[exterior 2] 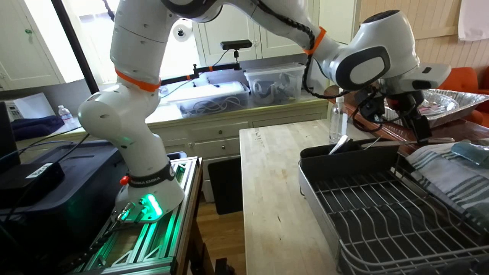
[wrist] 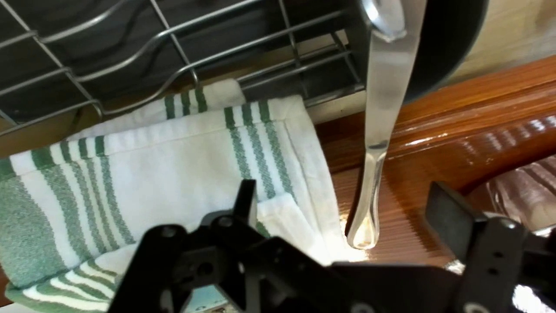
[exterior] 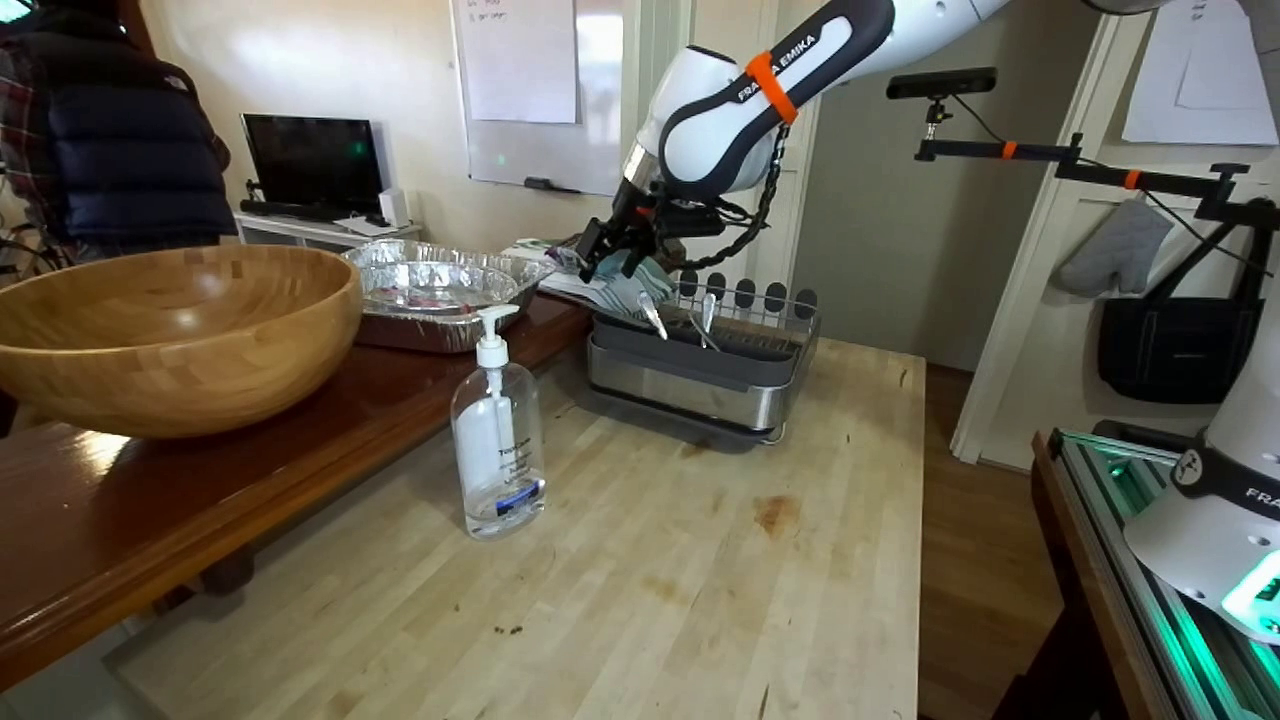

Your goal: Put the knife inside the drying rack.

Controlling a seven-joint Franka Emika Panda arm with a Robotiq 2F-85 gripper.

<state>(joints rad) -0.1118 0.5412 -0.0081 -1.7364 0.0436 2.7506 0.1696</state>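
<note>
Your gripper (wrist: 347,204) had its fingers (wrist: 451,221) spread wide; you had hold of nothing. In the wrist view the knife (wrist: 382,113) lay with its handle between them, touching neither, its blade running past the fingertips to the dark cutlery holder (wrist: 447,56) on the drying rack (exterior: 690,385). The striped towel (wrist: 173,174) lay below one finger.

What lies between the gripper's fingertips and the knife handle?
In the wrist view, the open gripper frames the knife handle: brown wood on the picture's right, striped towel plus a sliver of brown wood on the left.
</note>
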